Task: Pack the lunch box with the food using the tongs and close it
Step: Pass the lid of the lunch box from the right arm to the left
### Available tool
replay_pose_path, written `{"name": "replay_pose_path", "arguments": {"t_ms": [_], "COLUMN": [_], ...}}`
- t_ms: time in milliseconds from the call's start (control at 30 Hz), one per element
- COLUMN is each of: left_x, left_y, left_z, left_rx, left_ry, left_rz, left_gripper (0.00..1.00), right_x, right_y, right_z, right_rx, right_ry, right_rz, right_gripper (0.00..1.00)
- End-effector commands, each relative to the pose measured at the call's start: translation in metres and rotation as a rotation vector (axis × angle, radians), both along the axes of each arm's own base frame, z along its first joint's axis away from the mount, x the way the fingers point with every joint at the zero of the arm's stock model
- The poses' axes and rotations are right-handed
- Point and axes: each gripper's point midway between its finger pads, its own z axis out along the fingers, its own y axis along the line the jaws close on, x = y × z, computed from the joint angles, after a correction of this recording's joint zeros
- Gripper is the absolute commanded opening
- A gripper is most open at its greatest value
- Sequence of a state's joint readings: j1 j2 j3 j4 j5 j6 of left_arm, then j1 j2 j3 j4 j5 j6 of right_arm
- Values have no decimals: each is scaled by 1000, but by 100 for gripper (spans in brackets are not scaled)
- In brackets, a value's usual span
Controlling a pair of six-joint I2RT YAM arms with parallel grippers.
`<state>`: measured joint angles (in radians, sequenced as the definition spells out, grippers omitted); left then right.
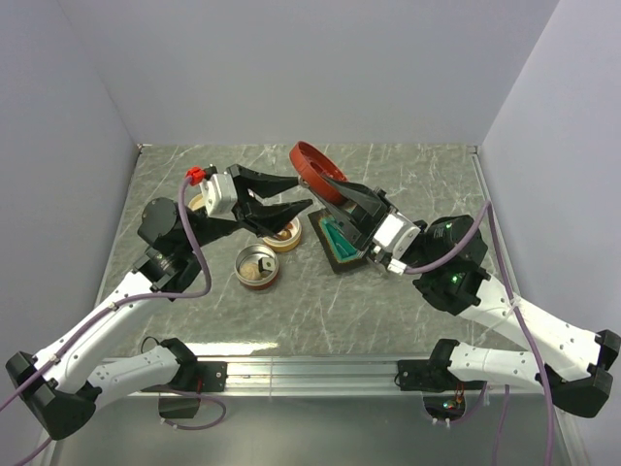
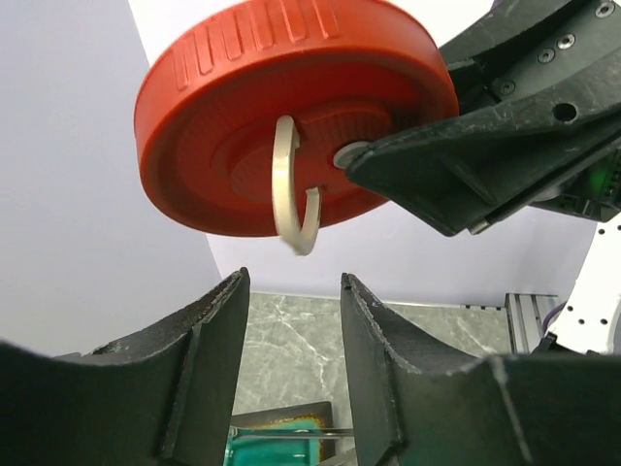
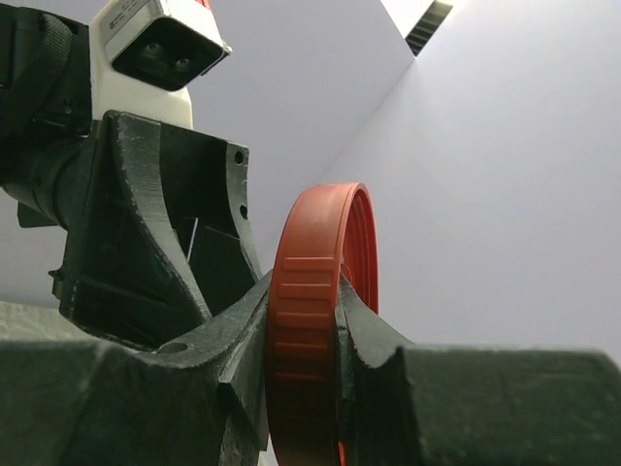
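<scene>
Nearest us, a round open steel tin (image 1: 257, 267) stands on the grey marbled table (image 1: 408, 311); a second tin (image 1: 287, 238) and square teal tray (image 1: 342, 248) lie just behind. Beyond, our right gripper (image 1: 328, 183) pinches the round red plastic lid (image 1: 310, 158) edgewise, aloft; our left gripper (image 1: 301, 192) gapes empty beside it.

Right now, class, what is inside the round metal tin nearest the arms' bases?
A brownish patch and a separate dark, pale-centred piece show in the tin; whether the patch is one lump or several pieces cannot be told. Its near wall hides part of the inside.
</scene>
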<state>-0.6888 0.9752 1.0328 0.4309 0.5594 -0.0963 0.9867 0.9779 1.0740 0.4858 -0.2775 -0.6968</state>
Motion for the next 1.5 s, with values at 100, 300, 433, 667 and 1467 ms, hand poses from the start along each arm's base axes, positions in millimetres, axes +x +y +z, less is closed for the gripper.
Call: {"name": "replay_pose_path", "arguments": {"t_ms": [100, 300, 433, 667, 1467], "left_x": [-10, -14, -15, -17, 56], "left_y": [9, 8, 8, 4, 34], "left_z": [42, 49, 52, 53, -104], "left_rx": [-118, -141, -149, -158, 477], "left_ry": [-45, -49, -45, -5, 437], "left_rz": [-12, -38, -48, -86, 369], "left_gripper": [47, 43, 40, 15, 0], "right_x": [-13, -11, -7, 2, 35], "right_y": [-12, -8, -5, -2, -31], "right_z": [30, 27, 24, 22, -104], "right_rx": [84, 81, 81, 103, -88], "right_ry": [-34, -27, -18, 17, 599], "right_rz": [13, 15, 5, -16, -153], "right_gripper": [0, 0, 0, 0, 91]}}
